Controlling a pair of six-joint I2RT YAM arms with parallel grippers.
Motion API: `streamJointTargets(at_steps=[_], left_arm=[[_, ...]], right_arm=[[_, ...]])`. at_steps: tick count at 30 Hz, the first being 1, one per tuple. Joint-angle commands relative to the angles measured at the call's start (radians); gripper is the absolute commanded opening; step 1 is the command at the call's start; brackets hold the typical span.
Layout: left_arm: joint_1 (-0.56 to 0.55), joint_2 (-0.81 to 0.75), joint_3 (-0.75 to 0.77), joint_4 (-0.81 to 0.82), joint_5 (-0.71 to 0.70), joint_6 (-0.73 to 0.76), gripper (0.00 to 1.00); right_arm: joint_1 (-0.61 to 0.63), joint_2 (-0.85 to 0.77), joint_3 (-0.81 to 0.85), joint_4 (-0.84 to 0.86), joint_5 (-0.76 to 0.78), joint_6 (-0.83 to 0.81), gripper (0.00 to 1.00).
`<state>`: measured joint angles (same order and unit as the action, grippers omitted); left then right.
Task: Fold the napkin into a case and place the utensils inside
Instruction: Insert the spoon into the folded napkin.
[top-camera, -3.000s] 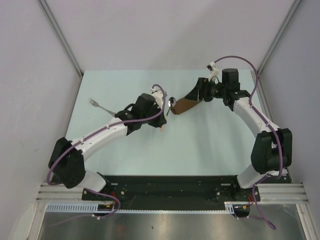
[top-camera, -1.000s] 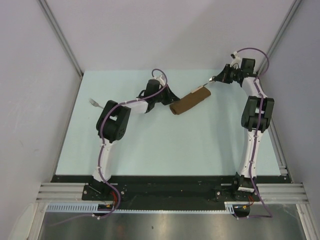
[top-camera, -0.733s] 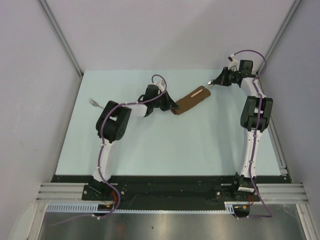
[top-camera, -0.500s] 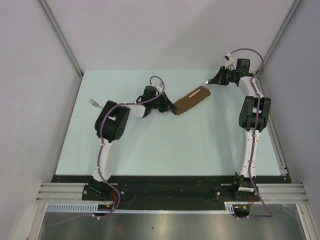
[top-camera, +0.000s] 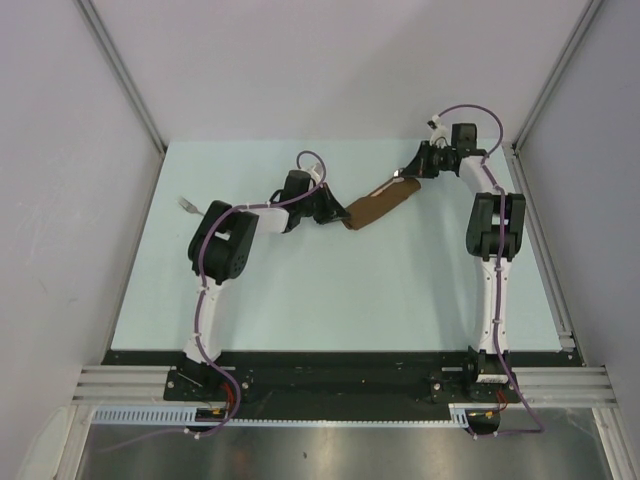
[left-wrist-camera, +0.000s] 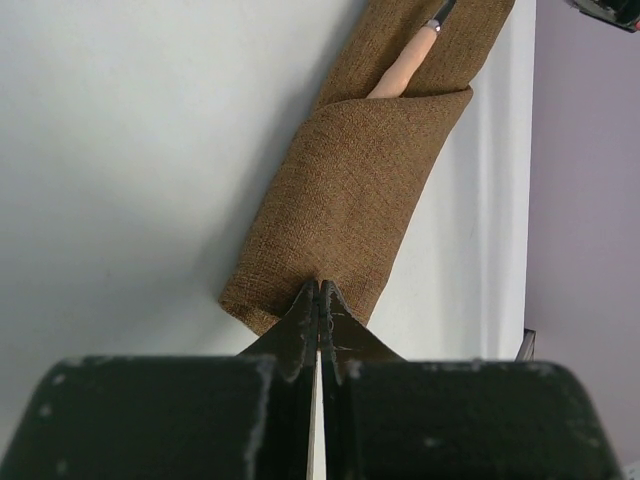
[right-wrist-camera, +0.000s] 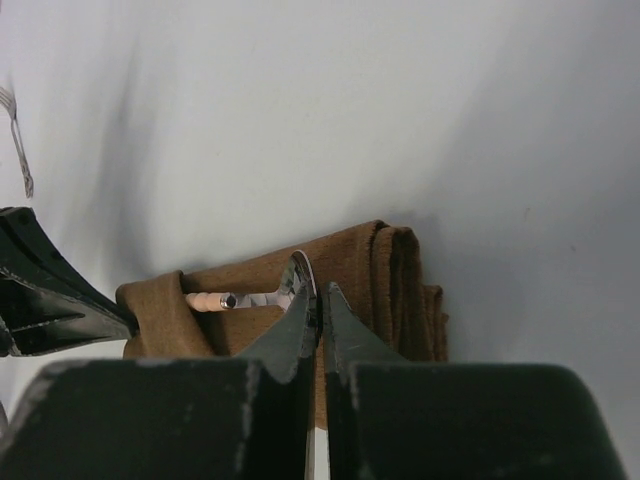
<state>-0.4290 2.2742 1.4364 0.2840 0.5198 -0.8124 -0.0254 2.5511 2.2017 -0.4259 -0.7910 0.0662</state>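
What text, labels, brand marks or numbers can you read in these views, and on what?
None readable. No writing shows on the case, the utensil inside it, the fork, the table, the left gripper or the right gripper, in any view.

You're working in a robot lab test cell — a pale tabletop (top-camera: 300, 300) walled by grey panels (top-camera: 340, 60) on aluminium posts (top-camera: 120, 75), with the left arm (top-camera: 222, 245) and right arm (top-camera: 495, 225), trailing purple cables, bolted to a black base plate (top-camera: 340, 372) at its near edge.

Case (left-wrist-camera: 350, 190) brn woven, utensil (right-wrist-camera: 240, 299) tan & silver, table (top-camera: 300, 290) pale green
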Motion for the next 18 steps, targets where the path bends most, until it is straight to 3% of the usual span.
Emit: streamJointTargets(at_steps=[1,18], left_arm=[[-0.008,-0.001,0.025,0.006,0.003,-0.013,0.00],[-0.022,-0.018,0.039,-0.006,-0.015,0.002,0.00]], right_arm=[[0.019,0.000,0.021,0.001,-0.020,0.033,0.00],[0.058,-0.065,-0.155,0.107,-0.017,0.096,0.03]])
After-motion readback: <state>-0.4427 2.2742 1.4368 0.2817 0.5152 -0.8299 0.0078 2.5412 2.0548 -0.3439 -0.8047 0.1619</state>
